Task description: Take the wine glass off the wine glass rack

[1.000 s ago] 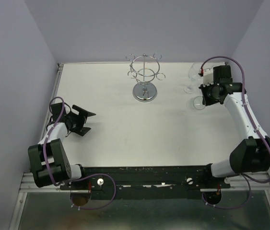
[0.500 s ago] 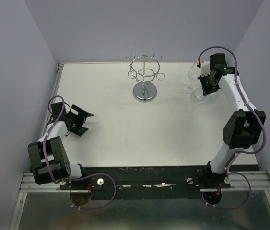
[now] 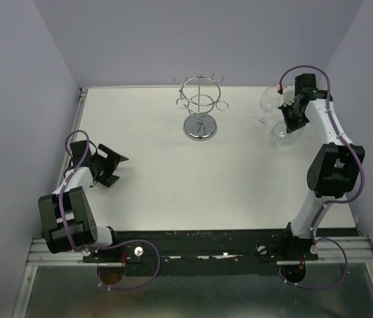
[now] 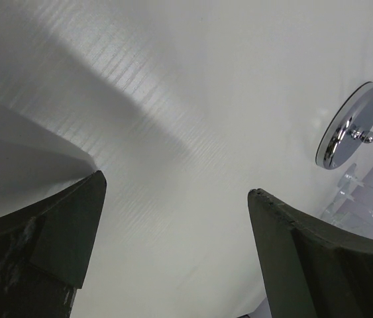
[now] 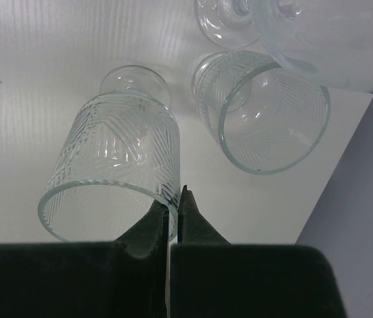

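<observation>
My right claw was pinched together on the rim of a wine glass, a finger on either side of the thin wall where the cut pattern ends. The wrist view showed the bowl's mouth turned toward my camera and its foot away; I could not tell whether that foot touched the bench. Just beside it on the right was a second patterned glass, and past that, at the top edge, a plain glass, only partly in view. All 3 sat in the far right corner of the bench, close to the wall.

The wine glass rack stood upright at the far middle of the bench, well apart from the glasses, and I saw no glass on its wire hooks.

My left claw lay low over the near left of the bench, its 2 fingers spread wide with nothing between them.
</observation>
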Available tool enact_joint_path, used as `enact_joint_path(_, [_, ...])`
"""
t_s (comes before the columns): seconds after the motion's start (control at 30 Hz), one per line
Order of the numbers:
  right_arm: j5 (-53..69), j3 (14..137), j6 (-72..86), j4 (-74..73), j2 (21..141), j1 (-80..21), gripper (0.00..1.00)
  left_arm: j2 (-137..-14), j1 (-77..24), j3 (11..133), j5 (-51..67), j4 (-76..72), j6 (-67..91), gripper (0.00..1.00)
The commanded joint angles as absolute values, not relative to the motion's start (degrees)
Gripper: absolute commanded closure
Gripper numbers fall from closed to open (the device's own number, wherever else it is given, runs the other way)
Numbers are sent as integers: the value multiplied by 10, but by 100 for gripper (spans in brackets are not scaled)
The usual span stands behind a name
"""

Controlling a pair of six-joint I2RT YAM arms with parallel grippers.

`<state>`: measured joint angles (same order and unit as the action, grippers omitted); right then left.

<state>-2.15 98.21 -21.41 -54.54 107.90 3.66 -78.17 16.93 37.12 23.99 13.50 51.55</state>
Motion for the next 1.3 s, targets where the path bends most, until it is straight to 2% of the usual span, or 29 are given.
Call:
enact_joint_path(0.0, [15,995,-238,-556,1088,42,99,-802,175,390,218,127,498,1])
enact_joint_path(0.67, [33,1019,-224,-549,1129,46,99,-797,175,377,214,121,493,1])
enact_joint_path(0.77, [36,1024,-223,-552,1133,47,94,-795,175,374,214,120,493,1])
enact_joint_path(0.9, [40,1031,-214,-554,1133,47,78,-795,175,373,214,119,494,1])
enact_joint_path(1.13, [42,1047,-202,-556,1129,46,74,-794,174,374,214,114,494,1])
enact_joint_path(1.27, [42,1060,-193,-562,1114,46,65,-795,175,374,217,113,498,1])
